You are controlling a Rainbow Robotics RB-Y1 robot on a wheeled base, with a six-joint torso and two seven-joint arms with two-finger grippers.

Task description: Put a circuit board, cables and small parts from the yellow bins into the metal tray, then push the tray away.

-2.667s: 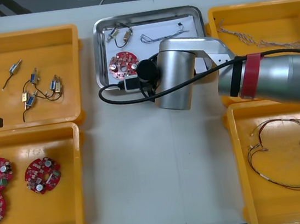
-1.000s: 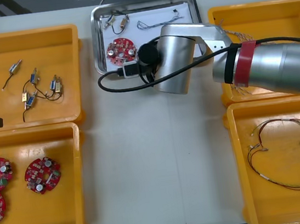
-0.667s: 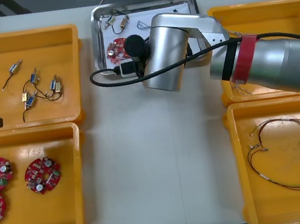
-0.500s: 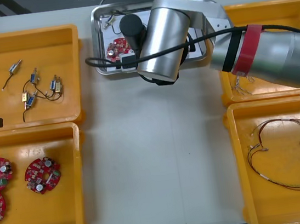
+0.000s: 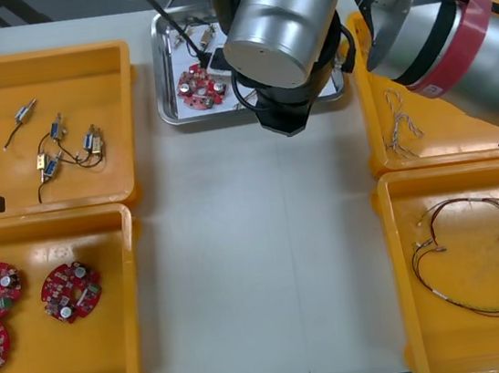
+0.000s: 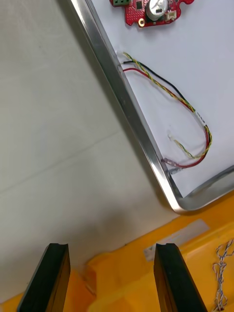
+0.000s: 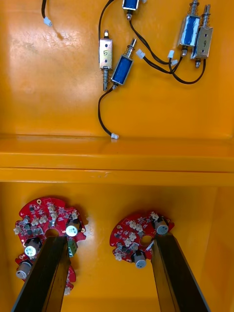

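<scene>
Loaded metal tray (image 6: 127, 105); my right claw (image 6: 112, 248) open near its corner. I'd push square at mid-rim, clear of yellow bins (image 5: 437, 143). Left claw (image 7: 108, 239) open, parked over circuit boards (image 7: 139, 236).

Below me spreads a light grey table (image 5: 260, 268), matte and evenly lit, with a faint seam (image 6: 73, 169) crossing it; beyond its far edge I see dark floor (image 5: 51, 5).

Metal tray (image 5: 163, 78), white inside, holds a round red circuit board (image 5: 202, 88).
</scene>
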